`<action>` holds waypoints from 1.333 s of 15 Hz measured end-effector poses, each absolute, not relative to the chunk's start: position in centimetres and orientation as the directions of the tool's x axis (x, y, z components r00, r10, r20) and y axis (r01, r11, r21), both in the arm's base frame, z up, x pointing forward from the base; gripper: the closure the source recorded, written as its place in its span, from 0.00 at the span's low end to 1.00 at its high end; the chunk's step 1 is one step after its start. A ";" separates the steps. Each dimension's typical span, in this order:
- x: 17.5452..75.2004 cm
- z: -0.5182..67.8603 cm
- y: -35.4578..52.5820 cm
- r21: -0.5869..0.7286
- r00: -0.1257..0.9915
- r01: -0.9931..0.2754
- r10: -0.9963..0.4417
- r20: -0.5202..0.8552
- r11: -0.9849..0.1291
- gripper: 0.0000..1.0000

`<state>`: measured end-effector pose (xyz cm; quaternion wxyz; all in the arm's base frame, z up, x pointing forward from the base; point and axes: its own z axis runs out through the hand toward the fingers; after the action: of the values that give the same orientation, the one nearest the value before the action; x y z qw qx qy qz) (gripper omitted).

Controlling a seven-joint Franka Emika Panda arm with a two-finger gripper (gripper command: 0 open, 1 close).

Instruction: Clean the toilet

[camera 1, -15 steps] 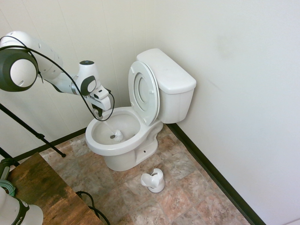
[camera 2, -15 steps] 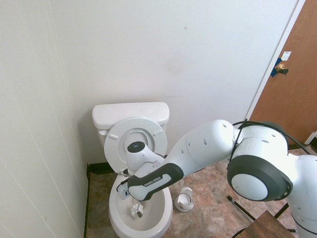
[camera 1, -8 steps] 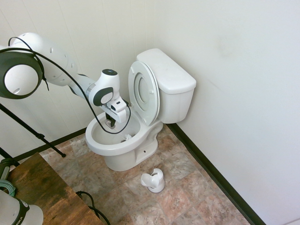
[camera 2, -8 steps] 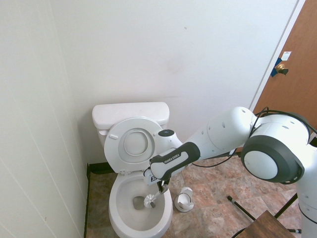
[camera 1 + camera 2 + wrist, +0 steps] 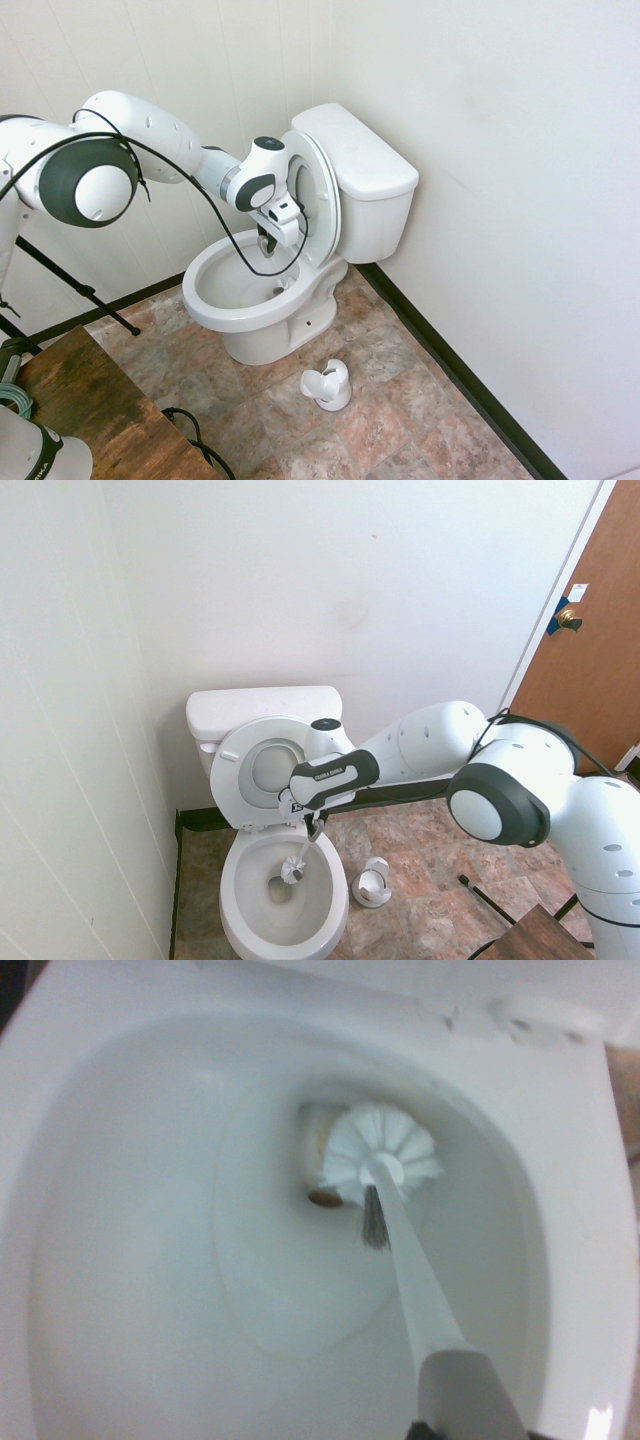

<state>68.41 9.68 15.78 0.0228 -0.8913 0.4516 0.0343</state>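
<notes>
The toilet (image 5: 365, 180) stands in the corner with its seat and lid raised against the tank. Its white bowl (image 5: 215, 300) is open. My gripper (image 5: 266, 243) hangs over the back of the bowl, just in front of the raised seat (image 5: 262, 770), and is shut on the handle of a white toilet brush (image 5: 293, 869). The brush slants down into the bowl. In the wrist view the brush head (image 5: 382, 1155) sits at the drain hole at the bottom of the bowl (image 5: 150, 1260), with the handle (image 5: 415, 1280) running up from it.
A small white brush holder (image 5: 328, 385) stands on the tile floor beside the toilet's base, also seen as the brush holder (image 5: 372, 883). A wooden table (image 5: 90, 410) is near the front. Walls close in behind and beside the toilet; a brown door (image 5: 590, 650) is off to the side.
The arm has swung from the bowl's left side across to its back, near the raised seat. The brush went with it, and its head swept across the bowl to the drain.
</notes>
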 end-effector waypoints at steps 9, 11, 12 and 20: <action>70.1 18.1 19.4 -0.036 0.631 -0.776 -0.775 -0.044 -0.630 1.00; 69.8 19.1 19.7 -0.024 0.633 -0.774 -0.772 -0.047 -0.633 1.00; 69.5 20.2 19.7 -0.024 0.637 -0.770 -0.769 -0.046 -0.637 1.00; 62.2 35.0 15.0 -0.066 0.635 -0.771 -0.772 0.003 -0.634 1.00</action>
<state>62.21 15.03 34.95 0.0294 -0.9037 0.4269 -0.0155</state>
